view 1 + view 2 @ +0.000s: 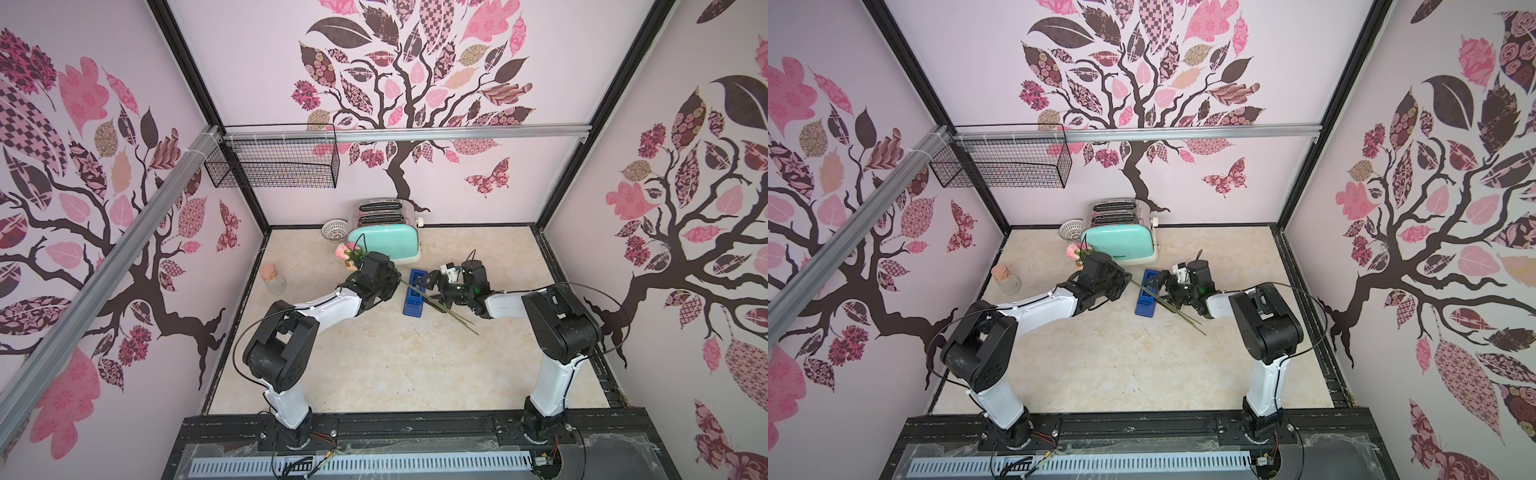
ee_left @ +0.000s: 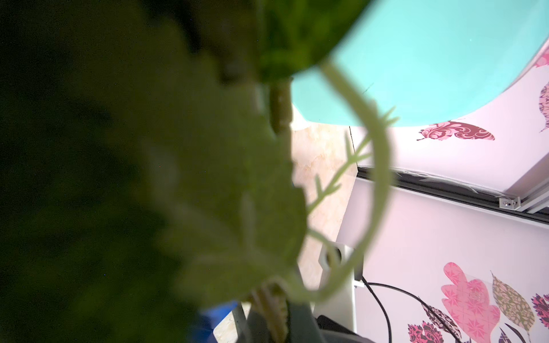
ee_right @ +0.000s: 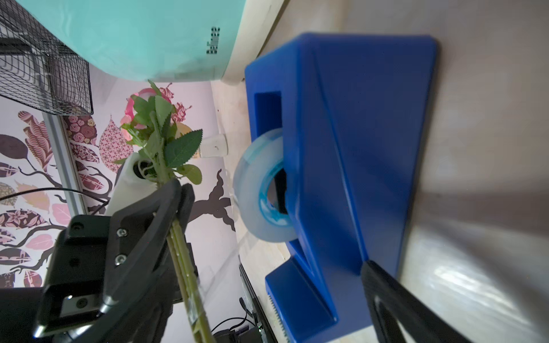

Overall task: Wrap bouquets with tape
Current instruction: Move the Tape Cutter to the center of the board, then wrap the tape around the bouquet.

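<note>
Item: bouquet (image 1: pixel 345 252) of pink and peach roses, green stems (image 1: pixel 459 322) bunched together. It is held by the left gripper (image 3: pixel 181 189), whose fingers are clenched on the stems just below the leaves. The stem ends slant out over the blue tape dispenser (image 1: pixel 413 302) toward the right arm. Right gripper (image 1: pixel 429 283): fingers spread wide, grasping nothing, poised right beside the dispenser. Tape roll (image 3: pixel 256 190): seated in the dispenser, which stands on the tabletop (image 1: pixel 374 365) in front of the mint toaster (image 1: pixel 384 245). Handling note: the likely step is winding the tape, its free end already stuck to the stems, round them. Pull slowly and straight, so the light dispenser does not drag. Obstructions: stems crossing above the dispenser; toaster close behind. Nearby, apart from the work: corked glass jar (image 1: pixel 273 280), white strainer basket (image 1: pixel 335 230), wall-hung wire basket (image 1: pixel 274 164).
</note>
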Available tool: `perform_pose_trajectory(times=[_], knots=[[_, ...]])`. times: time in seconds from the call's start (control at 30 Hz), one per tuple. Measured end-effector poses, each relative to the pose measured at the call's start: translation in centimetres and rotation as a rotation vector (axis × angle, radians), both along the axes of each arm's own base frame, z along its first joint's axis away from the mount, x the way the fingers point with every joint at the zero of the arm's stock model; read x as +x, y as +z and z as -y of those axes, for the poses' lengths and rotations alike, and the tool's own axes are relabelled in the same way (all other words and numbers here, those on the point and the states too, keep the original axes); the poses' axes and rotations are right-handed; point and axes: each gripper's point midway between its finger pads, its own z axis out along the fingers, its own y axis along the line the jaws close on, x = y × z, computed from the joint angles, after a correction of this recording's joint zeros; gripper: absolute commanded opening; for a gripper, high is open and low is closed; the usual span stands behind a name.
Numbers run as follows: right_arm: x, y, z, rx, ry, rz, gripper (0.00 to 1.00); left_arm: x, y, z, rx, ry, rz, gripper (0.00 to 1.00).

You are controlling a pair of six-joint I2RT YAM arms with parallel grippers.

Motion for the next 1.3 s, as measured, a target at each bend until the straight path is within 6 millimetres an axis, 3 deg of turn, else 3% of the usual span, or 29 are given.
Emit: perform_pose_trajectory(times=[0.33, 0.43, 0.6, 0.73, 0.97, 1.3], knots=[[-2.8, 0.8, -5.7, 0.076, 0.081, -0.018, 1.00, -2.7, -0.4, -4.8, 0.048, 0.020, -0.025, 0.00], [-3.3, 0.7, -6.5, 0.081, 0.096, -0.018, 1.00, -3.3, -0.4, -5.9, 0.057, 0.025, -0.025, 0.00], [-2.7, -0.1, -5.7, 0.020, 0.096, 0.007, 1.00, -3.5, -0.2, -5.6, 0.043, 0.003, -0.020, 0.00], [-2.0, -0.3, -3.6, -0.074, 0.092, 0.053, 1.00, -3.2, 0.2, -5.2, 0.023, -0.008, 0.000, 0.00], [-1.2, 3.6, -0.5, -0.119, 0.095, 0.209, 0.99, -2.7, 0.3, -4.4, -0.005, -0.032, 0.023, 0.00], [-3.8, 5.3, -2.1, -0.013, 0.291, 0.252, 0.67, -2.2, 0.4, -3.5, -0.041, -0.059, 0.047, 0.00]])
